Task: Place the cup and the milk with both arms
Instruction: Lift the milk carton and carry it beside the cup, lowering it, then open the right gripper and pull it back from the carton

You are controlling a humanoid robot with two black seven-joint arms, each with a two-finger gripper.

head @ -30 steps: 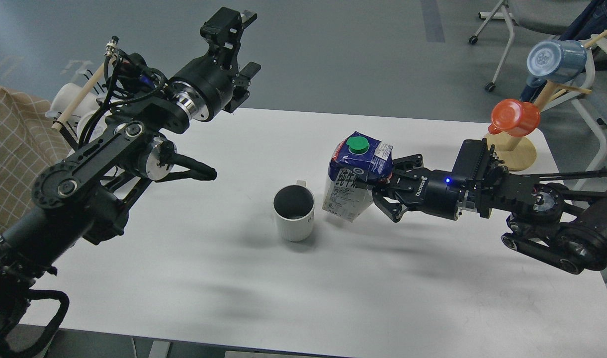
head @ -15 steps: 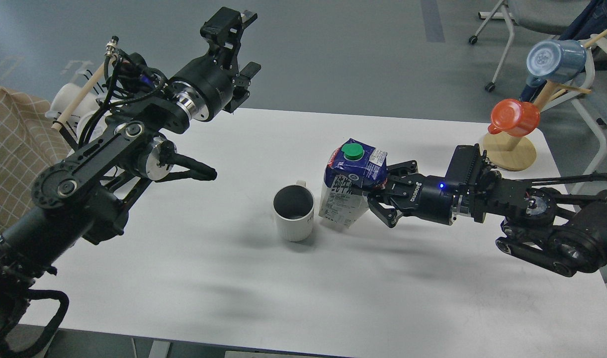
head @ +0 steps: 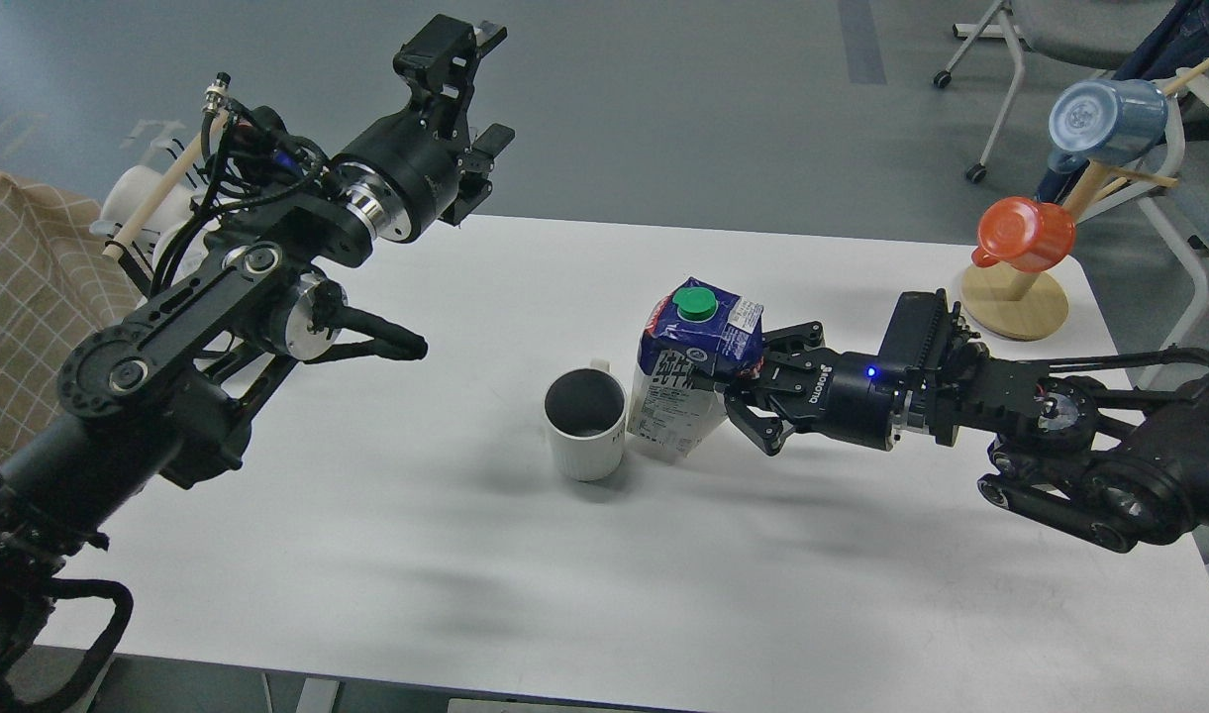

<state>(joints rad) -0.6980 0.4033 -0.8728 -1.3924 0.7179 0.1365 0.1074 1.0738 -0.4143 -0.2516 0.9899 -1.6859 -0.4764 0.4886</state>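
Note:
The cup (head: 586, 424), a white ribbed mug with a dark inside, stands upright near the middle of the white table (head: 465, 555). The milk (head: 685, 371), a blue and white carton with a green cap, is just right of the cup, slightly tilted, almost touching it. My right gripper (head: 731, 384) comes in from the right and is shut on the carton's right side. The carton's base rests on the table. My left gripper (head: 492, 87) is open and empty, raised high over the table's back left edge, far from the cup.
A wooden mug stand (head: 1016, 297) at the back right corner carries an orange-red mug (head: 1026, 234) and a blue mug (head: 1107, 121). White mugs on a rack (head: 141, 203) sit behind my left arm. A checked cloth (head: 20, 287) lies at the left. Chairs stand beyond the table.
My right gripper has carried the milk leftward and a little lower, bringing it close beside the cup. The left arm has barely moved. The cup has stayed in place.

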